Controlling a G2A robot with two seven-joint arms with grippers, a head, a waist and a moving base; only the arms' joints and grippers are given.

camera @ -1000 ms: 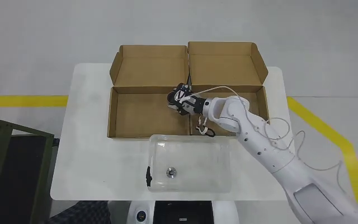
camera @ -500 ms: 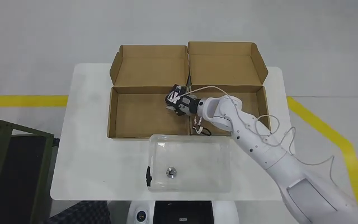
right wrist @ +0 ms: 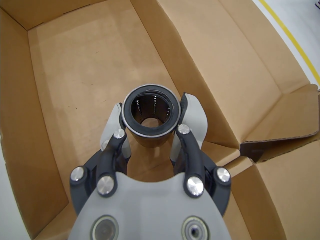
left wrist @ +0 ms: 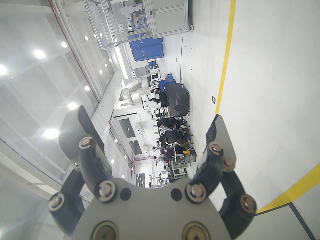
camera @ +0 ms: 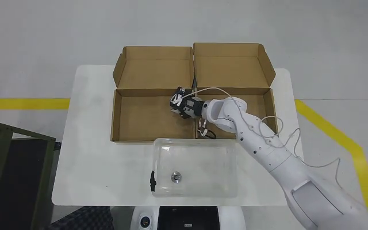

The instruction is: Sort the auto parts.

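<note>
Right gripper (right wrist: 152, 108) is clamping a black bearing sleeve (right wrist: 152, 132), one finger on each side of the barrel. It's hanging over the left box (camera: 146, 118), inside that box's right wall and roughly mid-depth. The box floor under it is bare.

Key relation: the sleeve's long axis is running across the gripper's own reach line, bore facing the wrist camera and far end pointing down at the box floor. Going by that, the drop is straight below the fingers, with no sideways shift needed. The wall on the box's lid side is sitting close to one finger, so I'd watch clearance when the fingers spread.

Left gripper (left wrist: 150, 119) is gaping wide with nothing in it and aiming out at the room, away from the box. The right arm is the one on the job.

The top view is placing the right gripper (camera: 181, 102) against the whole layout:
- The second box (camera: 260, 104) is butting up to the left box's right side.
- The clear bin (camera: 221, 167) is sitting just in front of the left box.
- A small round part (camera: 176, 177) is waiting in the bin.
- A black piece (camera: 152, 181) is at the bin's edge.

The sleeve itself is hard to make out from there. The right wrist view is giving the grip and the axis, but I can't tell the height above the floor.
</note>
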